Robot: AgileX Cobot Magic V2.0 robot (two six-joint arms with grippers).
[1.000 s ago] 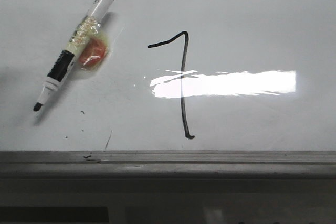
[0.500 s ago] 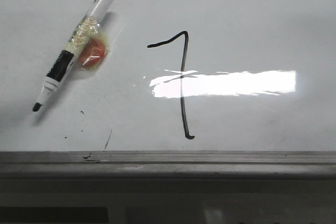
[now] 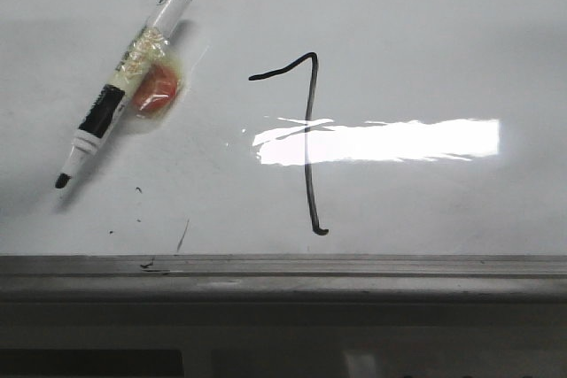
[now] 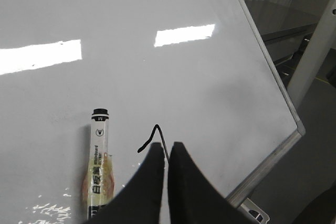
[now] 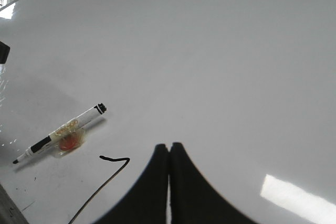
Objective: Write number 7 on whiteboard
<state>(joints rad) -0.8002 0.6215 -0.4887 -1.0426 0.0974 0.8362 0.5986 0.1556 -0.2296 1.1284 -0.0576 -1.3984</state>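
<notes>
The number 7 [image 3: 309, 143] stood finished at the centre of the whiteboard [image 3: 425, 33], so the marker [image 3: 124, 86] lay released at ten o'clock of it, while the left gripper [image 4: 167, 148] and right gripper [image 5: 169, 148] hovered empty, fingers pressed together.

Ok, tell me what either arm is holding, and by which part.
Nothing. The black-and-white marker pen lies loose on the glossy white whiteboard; both jaws are closed and empty.
</notes>
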